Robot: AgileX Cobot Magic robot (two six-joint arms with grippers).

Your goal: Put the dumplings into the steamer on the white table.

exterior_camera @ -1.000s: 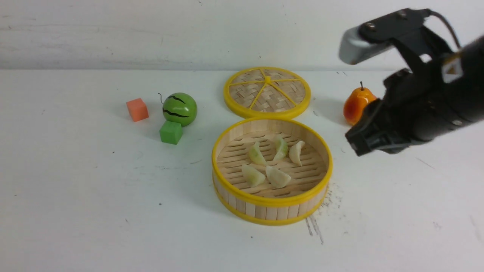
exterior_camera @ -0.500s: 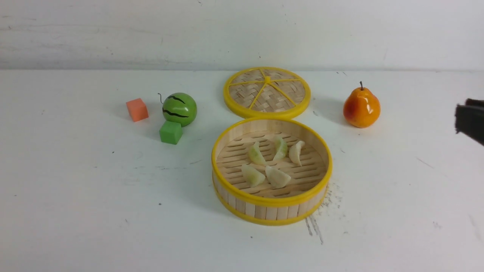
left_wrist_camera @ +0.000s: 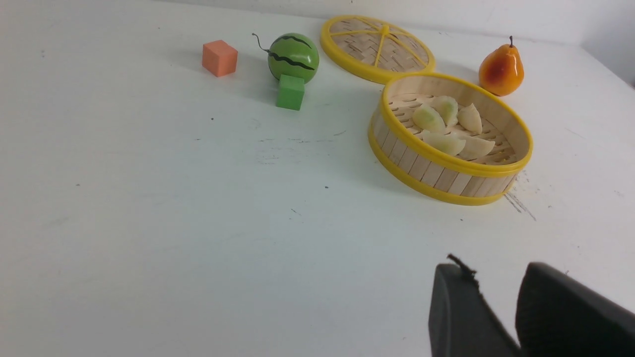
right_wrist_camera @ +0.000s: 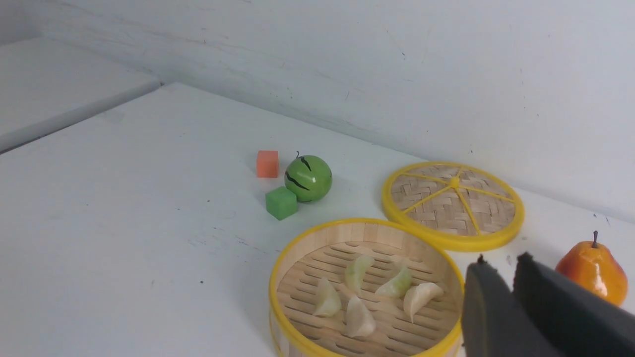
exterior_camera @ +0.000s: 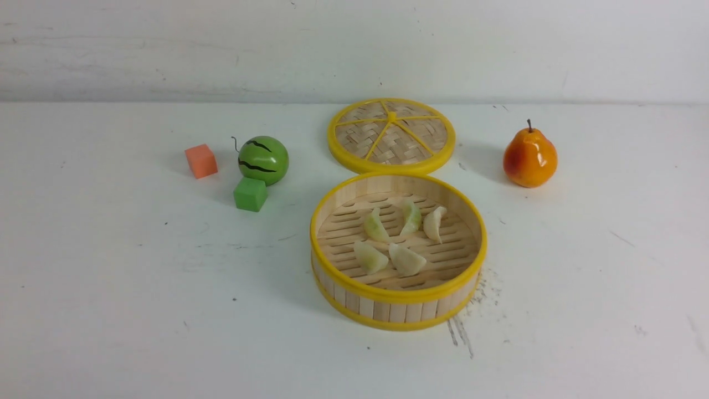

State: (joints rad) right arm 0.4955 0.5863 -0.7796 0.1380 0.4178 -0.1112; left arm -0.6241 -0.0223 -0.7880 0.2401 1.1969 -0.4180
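The steamer [exterior_camera: 388, 310] stands on the white table [exterior_camera: 138, 288] at the middle. Five dumplings [exterior_camera: 407, 259] lie on its slatted floor, two cream-white and three pale green. Neither gripper shows in the front view. In the left wrist view my left gripper [left_wrist_camera: 496, 270] is part open and empty, well off from the steamer [left_wrist_camera: 431, 173] and its dumplings [left_wrist_camera: 429, 118]. In the right wrist view my right gripper [right_wrist_camera: 501, 263] is shut and empty, held high above the table, well away from the steamer [right_wrist_camera: 357, 221] and the pear. The dumplings [right_wrist_camera: 358, 267] show there too.
The flat woven lid [exterior_camera: 391, 136] lies just behind the steamer. An orange-red pear [exterior_camera: 529, 157] stands at the back right. A toy watermelon [exterior_camera: 263, 159], a green cube [exterior_camera: 250, 194] and an orange cube [exterior_camera: 201, 160] sit at the back left.
My right arm has pulled away to the right and gone out of the front view. The pear it covered now shows whole. The dumplings and steamer have not moved.
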